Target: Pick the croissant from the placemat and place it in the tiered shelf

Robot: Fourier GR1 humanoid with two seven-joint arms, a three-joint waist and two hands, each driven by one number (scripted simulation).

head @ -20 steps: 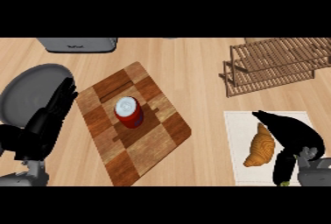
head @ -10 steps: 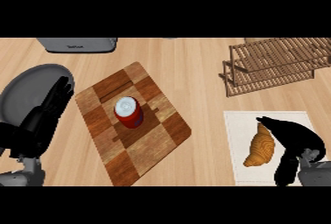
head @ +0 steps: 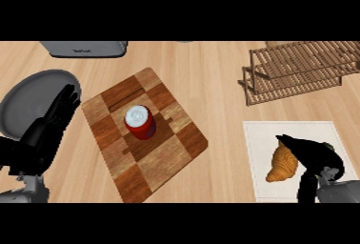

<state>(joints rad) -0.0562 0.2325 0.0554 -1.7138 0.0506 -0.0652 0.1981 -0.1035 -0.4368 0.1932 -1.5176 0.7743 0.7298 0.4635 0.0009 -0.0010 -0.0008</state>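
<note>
Right robot hand (head: 313,155) curled beside a golden-brown croissant (head: 280,165) on a white rectangular placemat (head: 295,131).
The croissant lies on the placemat at the right of the light wooden bench (head: 211,71), black fingers arched over its right side. The brown slatted wooden tiered shelf (head: 302,69) stands beyond, well apart. The left robot hand (head: 48,131) rests released, fingers straight, over a round grey plate (head: 25,97).

The pale wooden counter (head: 211,62) before me carries a checkered cutting board (head: 172,150) (lying askew), a white placemat (head: 295,131), a slatted tiered shelf (head: 302,71) and a grey appliance (head: 84,48).
</note>
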